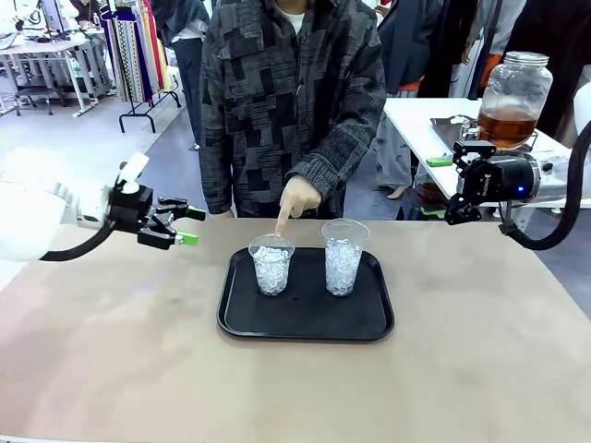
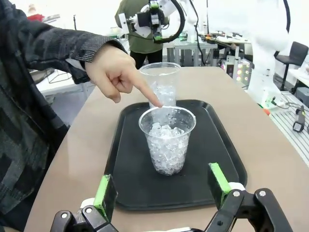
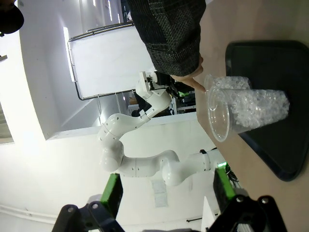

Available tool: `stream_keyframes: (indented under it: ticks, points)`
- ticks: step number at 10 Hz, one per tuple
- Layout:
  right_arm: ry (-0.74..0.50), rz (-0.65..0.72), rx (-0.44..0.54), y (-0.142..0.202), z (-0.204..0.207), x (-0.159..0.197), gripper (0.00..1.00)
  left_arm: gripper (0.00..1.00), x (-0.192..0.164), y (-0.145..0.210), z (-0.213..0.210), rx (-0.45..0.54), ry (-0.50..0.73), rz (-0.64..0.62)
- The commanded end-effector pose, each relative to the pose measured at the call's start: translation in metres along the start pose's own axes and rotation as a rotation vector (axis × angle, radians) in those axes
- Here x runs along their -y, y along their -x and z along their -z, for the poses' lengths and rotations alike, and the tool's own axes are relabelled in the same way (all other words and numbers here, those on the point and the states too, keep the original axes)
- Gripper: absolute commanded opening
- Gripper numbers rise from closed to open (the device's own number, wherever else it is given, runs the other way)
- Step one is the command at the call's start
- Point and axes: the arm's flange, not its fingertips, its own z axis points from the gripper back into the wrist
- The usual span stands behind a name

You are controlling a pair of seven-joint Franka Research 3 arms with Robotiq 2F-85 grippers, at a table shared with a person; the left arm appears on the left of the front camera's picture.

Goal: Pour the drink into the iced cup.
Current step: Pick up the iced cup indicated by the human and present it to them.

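Observation:
Two clear cups of crushed ice stand on a black tray (image 1: 235, 318). A person's forefinger (image 1: 283, 220) touches the rim of the left iced cup (image 1: 272, 264) (image 2: 167, 140); the taller right cup (image 1: 343, 257) (image 2: 161, 83) stands beside it. The drink (image 1: 506, 125), amber liquid in a big lidded glass jar, sits on a white side table at the back right. My left gripper (image 1: 192, 226) (image 2: 161, 188) hovers open left of the tray, facing the cups. Near the jar, my right gripper (image 1: 449, 189) (image 3: 167, 191) hangs open, looking at the cups (image 3: 246, 108) from their side.
The person stands at the table's far edge behind the tray, with a patterned sleeve (image 2: 53, 53) reaching over it. The white side table (image 1: 416, 115) stands beyond the table's back right corner. Brown tabletop (image 1: 295, 388) lies bare around the tray.

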Motion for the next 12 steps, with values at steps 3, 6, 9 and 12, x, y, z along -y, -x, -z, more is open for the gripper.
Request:
stream_keyframes:
  ticks: [3,6,9,12]
  points:
    - [-0.002,-0.008,0.002,0.0,0.0,-0.001,1.0,1.0,-0.005,0.018,0.031,0.037,-0.005,0.04]
    - [-0.002,-0.008,0.002,0.0,0.0,-0.001,1.0,1.0,0.0,0.029,0.052,0.057,-0.007,0.024]
    - [-0.002,-0.008,0.002,0.0,0.0,-0.001,1.0,1.0,0.003,0.039,0.069,0.051,-0.022,-0.007]
    - [-0.002,-0.008,0.002,0.0,0.0,-0.001,1.0,1.0,0.006,0.046,0.081,0.053,0.004,-0.023]
